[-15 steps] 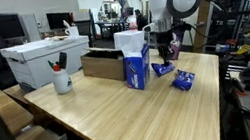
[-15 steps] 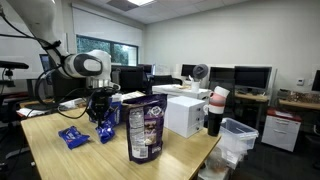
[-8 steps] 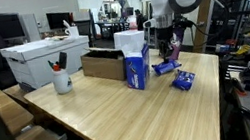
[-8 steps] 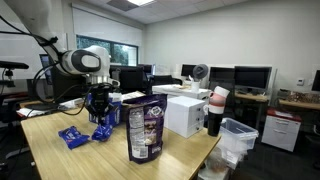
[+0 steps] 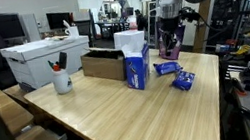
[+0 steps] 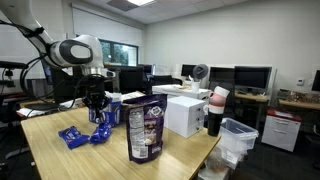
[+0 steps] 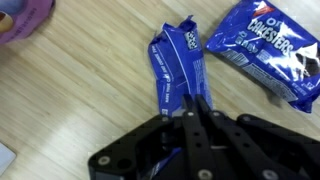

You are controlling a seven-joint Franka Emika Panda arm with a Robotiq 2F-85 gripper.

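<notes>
- In the wrist view my gripper [image 7: 193,108] has its two fingers pressed flat together with nothing between them. In an exterior view the gripper [image 5: 169,49] hangs clear above the wooden table [image 5: 121,111].
- Straight below the fingertips lies the narrow Oreo packet [image 7: 178,68]. It is flat on the wood with its long side running away from the camera and its foil creased and twisted. In an exterior view the same packet [image 5: 166,68] sits just beside the tall blue-and-white snack box [image 5: 135,63].
- I judge the packet to be light and soft. It is thin crinkly foil over biscuits that would crack under a hard squeeze, and the wrapper looks glossy, so a shallow pinch may slide off.
- I would take it across the short width near the middle, where the body is fullest. The flat crimped end offers only loose film to hold.
- The wider Oreo Cakesters packet [image 7: 265,48] lies near it but apart, at an angle. It is also visible on the table in an exterior view [image 5: 183,80]. There is enough gap for the fingers to come down on the narrow one alone.
- Something purple [image 7: 25,20] shows at the corner of the wrist view; I cannot tell what it is.
</notes>
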